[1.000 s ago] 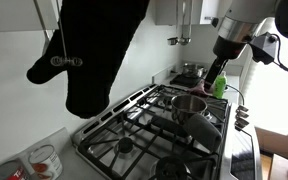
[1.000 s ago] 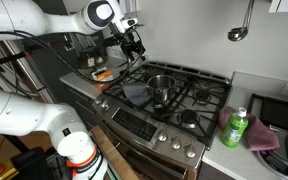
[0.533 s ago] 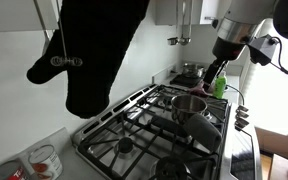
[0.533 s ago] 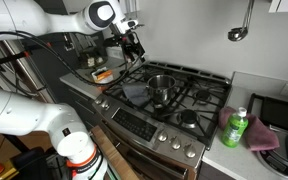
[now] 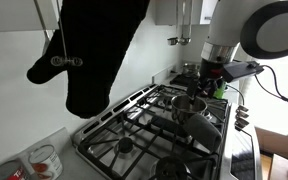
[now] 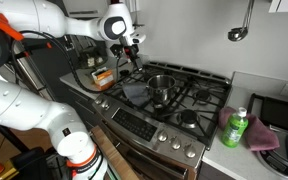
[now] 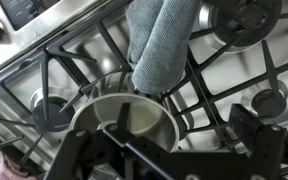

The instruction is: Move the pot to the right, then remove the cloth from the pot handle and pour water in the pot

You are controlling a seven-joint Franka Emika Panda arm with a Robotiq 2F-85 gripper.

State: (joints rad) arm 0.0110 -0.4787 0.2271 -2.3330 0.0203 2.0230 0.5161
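Observation:
A small steel pot (image 7: 119,120) stands on the black stove grates, also seen in both exterior views (image 5: 189,104) (image 6: 160,87). A grey cloth (image 7: 164,45) is wrapped over its handle and shows in both exterior views (image 6: 134,91) (image 5: 207,125). My gripper (image 7: 174,150) hangs above the stove over the pot, open and empty, with its dark fingers (image 7: 259,135) spread wide. In both exterior views the gripper (image 5: 212,76) (image 6: 127,57) is well above the grates near the pot's handle side.
A green bottle (image 6: 235,128) and a pink cloth (image 6: 264,135) lie on the counter beside the stove. A black oven mitt (image 5: 94,50) hangs close to the camera. Food cans sit on the counter. Another pot (image 5: 189,70) stands at the back.
The arm has swung and the wrist has turned; the gripper has come lower and closer over the pot. The pot and cloth have not moved.

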